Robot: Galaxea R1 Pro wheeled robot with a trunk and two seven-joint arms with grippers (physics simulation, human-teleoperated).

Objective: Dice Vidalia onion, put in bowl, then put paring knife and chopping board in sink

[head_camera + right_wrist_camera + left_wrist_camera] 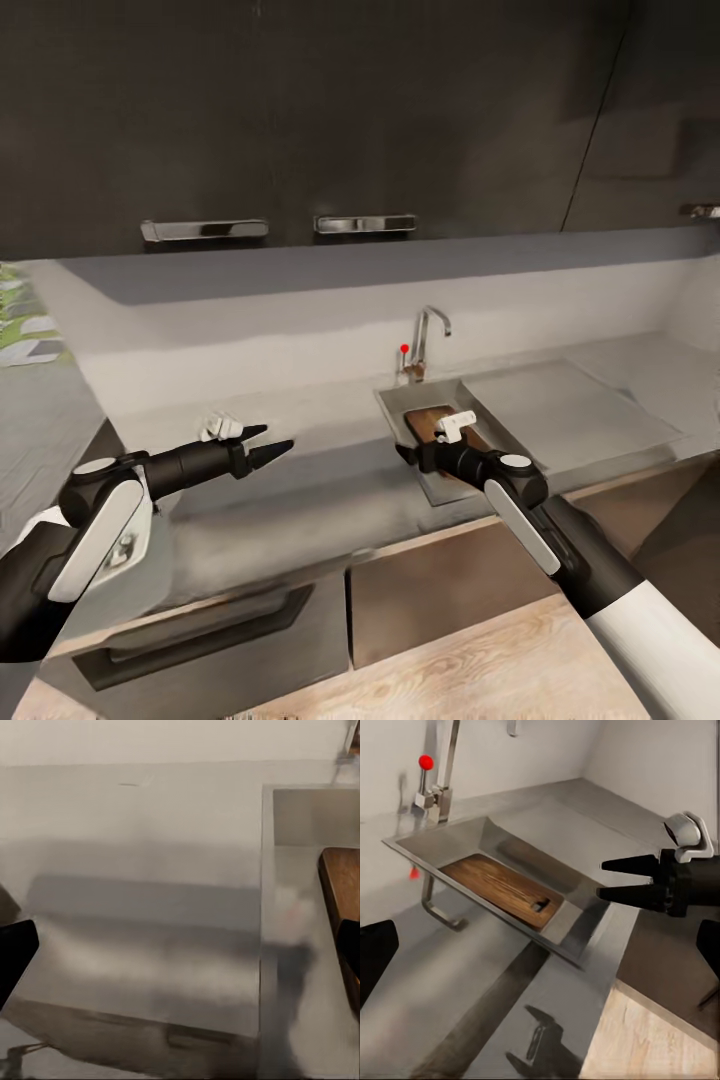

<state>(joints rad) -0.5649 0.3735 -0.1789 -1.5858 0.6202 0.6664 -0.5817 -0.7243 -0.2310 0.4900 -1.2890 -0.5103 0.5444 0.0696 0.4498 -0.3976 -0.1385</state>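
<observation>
The dark brown chopping board (432,418) (502,889) (341,881) lies inside the steel sink (393,408) (502,840) (296,862), below the chrome tap (430,335) (442,765) with its red dot. My right gripper (405,455) (611,879) hovers at the sink's front left rim, open and empty, fingers pointing left over the grey countertop (330,480) (135,832). My left gripper (265,443) is open and empty above the countertop, left of the sink, pointing toward it. The paring knife is out of view; the bowl, with pale pieces in it, is partly hidden behind my left arm.
The flat drainboard (570,410) extends right of the basin. Dark wall cabinets with metal handles (205,229) hang above the pale backsplash. Dark drawers (200,635) sit under the counter's front edge, with wooden floor (480,670) below.
</observation>
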